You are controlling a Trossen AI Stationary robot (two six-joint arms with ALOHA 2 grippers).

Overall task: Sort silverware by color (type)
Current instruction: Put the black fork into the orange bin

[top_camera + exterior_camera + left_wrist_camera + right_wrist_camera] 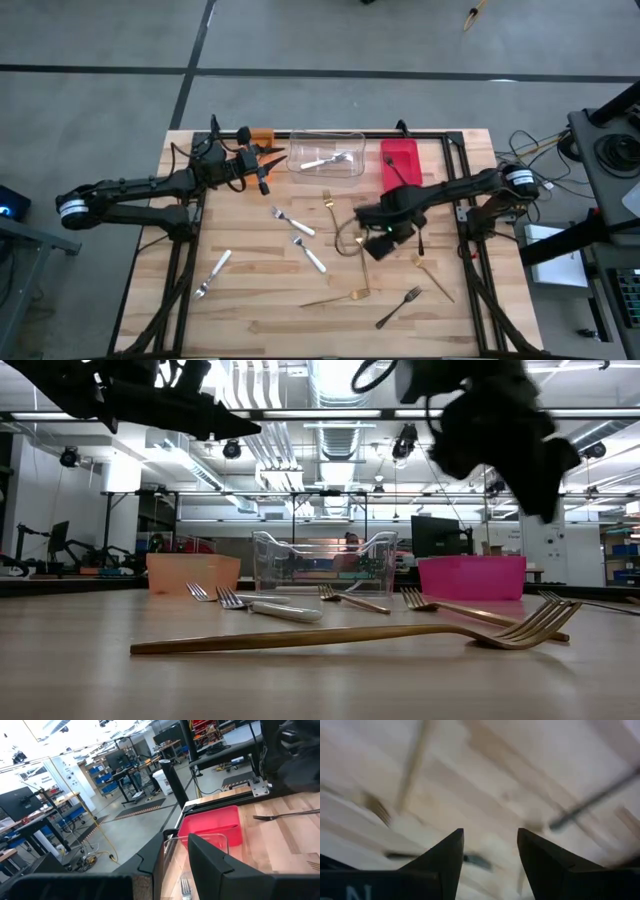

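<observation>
Silverware lies scattered on the wooden table: silver forks (292,220) (308,253) (212,272), gold forks (363,265) (340,297) (432,272) (327,205) and black forks (398,307) (420,240). One silver fork (325,160) lies in the clear bin (327,172), and a black fork (398,172) lies in the red bin (400,150). My right gripper (369,240) (490,835) hangs open above the table's middle, pointing steeply down over a gold fork and holding nothing. My left gripper (268,160) (176,840) hovers level beside the orange bin (260,135), slightly open and empty.
The three bins stand in a row along the far edge (193,572) (322,563) (472,576). A dark frame borders the table's left and right sides. Bare wood lies along the near edge.
</observation>
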